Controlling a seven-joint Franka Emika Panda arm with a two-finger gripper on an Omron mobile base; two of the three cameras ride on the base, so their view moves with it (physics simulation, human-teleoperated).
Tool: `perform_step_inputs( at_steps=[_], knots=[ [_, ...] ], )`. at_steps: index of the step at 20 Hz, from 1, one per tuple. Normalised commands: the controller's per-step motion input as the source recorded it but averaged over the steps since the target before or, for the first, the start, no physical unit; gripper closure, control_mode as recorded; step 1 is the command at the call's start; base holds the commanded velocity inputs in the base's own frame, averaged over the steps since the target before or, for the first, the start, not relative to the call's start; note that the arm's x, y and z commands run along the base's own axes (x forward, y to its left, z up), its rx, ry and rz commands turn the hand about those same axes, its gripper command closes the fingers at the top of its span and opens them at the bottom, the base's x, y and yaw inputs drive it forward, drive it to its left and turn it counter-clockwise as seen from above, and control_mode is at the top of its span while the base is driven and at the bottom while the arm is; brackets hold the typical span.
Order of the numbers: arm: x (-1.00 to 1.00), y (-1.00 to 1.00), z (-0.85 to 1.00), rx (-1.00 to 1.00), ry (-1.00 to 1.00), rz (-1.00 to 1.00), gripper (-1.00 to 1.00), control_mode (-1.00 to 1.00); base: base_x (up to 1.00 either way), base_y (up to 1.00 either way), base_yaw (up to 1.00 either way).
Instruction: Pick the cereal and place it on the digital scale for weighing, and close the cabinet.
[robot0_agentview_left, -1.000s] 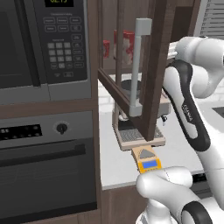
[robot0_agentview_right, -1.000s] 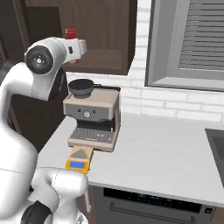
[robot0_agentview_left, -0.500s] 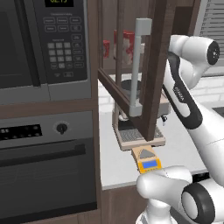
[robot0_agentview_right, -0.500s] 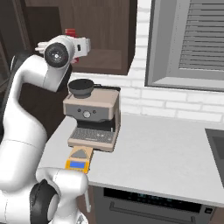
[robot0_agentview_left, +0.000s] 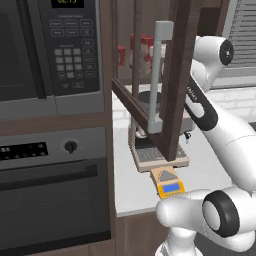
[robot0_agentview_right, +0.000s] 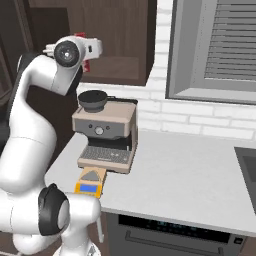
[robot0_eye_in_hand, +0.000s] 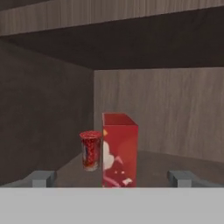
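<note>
The cereal (robot0_eye_in_hand: 119, 150) is standing upright straight ahead of your gripper (robot0_eye_in_hand: 111, 178), sitting between the two fingertips (robot0_eye_in_hand: 40, 178) in the hand view. The fingers are standing wide apart, gripping nothing, with open room showing on both sides of the box. A small red cup (robot0_eye_in_hand: 90, 149) is sitting just left of the box and a little deeper in. The cabinet (robot0_agentview_left: 170, 75) walls are closing in left, behind and above the hand. Its door is hanging open, the bar handle (robot0_agentview_left: 156, 75) facing you. Far below the hand, the digital scale (robot0_agentview_right: 90, 181) is lying at the counter's (robot0_agentview_right: 190, 180) front edge, touching the coffee machine's (robot0_agentview_right: 107, 132) base.
</note>
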Motion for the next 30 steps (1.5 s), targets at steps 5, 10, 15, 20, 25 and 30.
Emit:
perform_step_inputs(
  at_steps=[5,10,15,20,25,30],
  knots=[
    [0.48,0.01,0.00,0.00,0.03,0.00,-1.00,-1.00,0.00,0.00,0.00],
    [0.35,0.06,0.00,0.00,0.00,0.00,-1.00,-1.00,0.00,0.00,0.00],
    [0.34,0.02,-0.01,0.00,0.00,0.00,-1.00,-1.00,0.00,0.00,0.00],
    [0.28,0.17,-0.11,0.00,0.00,0.00,-1.00,-1.00,0.00,0.00,0.00],
    [0.28,0.07,-0.18,0.00,0.00,0.02,-1.00,-1.00,0.00,0.00,0.00],
    [0.27,0.03,-0.14,0.00,0.00,0.02,1.00,-1.00,0.00,0.00,0.00]
  ],
)
